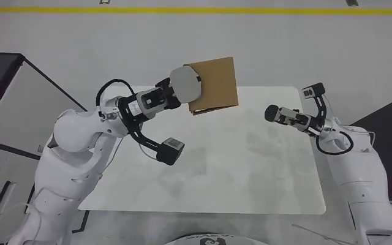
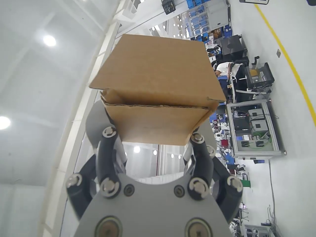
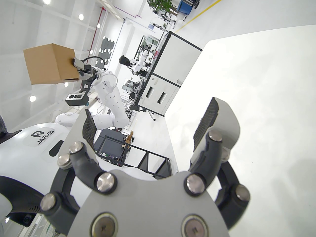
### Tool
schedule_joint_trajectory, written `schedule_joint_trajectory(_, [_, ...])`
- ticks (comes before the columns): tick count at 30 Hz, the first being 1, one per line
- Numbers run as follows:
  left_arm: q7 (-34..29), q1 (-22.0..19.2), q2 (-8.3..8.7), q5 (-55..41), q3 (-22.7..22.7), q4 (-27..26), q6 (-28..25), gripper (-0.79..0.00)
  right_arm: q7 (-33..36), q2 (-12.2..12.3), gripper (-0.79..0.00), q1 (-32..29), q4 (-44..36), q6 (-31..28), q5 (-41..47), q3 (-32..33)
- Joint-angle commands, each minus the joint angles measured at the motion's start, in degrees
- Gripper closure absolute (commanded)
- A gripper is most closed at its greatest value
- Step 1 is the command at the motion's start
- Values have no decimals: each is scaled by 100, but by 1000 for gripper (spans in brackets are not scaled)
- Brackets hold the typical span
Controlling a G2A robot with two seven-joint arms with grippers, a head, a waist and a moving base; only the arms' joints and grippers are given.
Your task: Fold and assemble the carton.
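The left claw (image 1: 191,87) is pinching the brown carton (image 1: 214,82) at one end and holds it up in the air, off the white worktop (image 1: 245,177). From above, the carton is over the worktop's far edge, near the middle of that edge. In the left wrist view the left claw (image 2: 151,136) has a finger on each side of the carton's (image 2: 158,75) near end, and the carton's sides stand out in a box shape. The right claw (image 1: 271,113) is over the worktop near its far right corner, well apart from the carton. In the right wrist view the right claw (image 3: 150,117) has its two fingers (image 3: 209,114) spread wide, above the worktop (image 3: 259,75). Far off, that view shows the carton (image 3: 47,62) high up in the left claw (image 3: 75,66).
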Motion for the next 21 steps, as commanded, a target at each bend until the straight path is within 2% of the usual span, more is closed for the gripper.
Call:
schedule_joint_trajectory(1, [2, -1, 0, 4, 0, -1, 30, 0, 0, 0, -785, 0, 0, 0, 0, 0])
schedule_joint_trajectory(4, [-151, 66, -9, -140, 11, 11, -50, 0, 0, 0, -785, 0, 0, 0, 0, 0])
schedule_joint_trajectory(10, [-689, 117, -52, -1283, 74, 36, -1108, 0, 0, 0, -785, 0, 0, 0, 0, 0])
schedule_joint_trajectory(12, [-1200, 114, -67, -1551, 0, -4, -1452, 0, 0, 0, -785, 0, 0, 0, 0, 0])
schedule_joint_trajectory(15, [-1565, 143, -81, -1955, -15, -99, -1882, 0, 0, 0, -785, 0, 0, 0, 0, 0])
schedule_joint_trajectory(21, [-1565, 143, -81, -1955, -15, -99, -1882, 0, 0, 0, -785, 0, 0, 0, 0, 0])
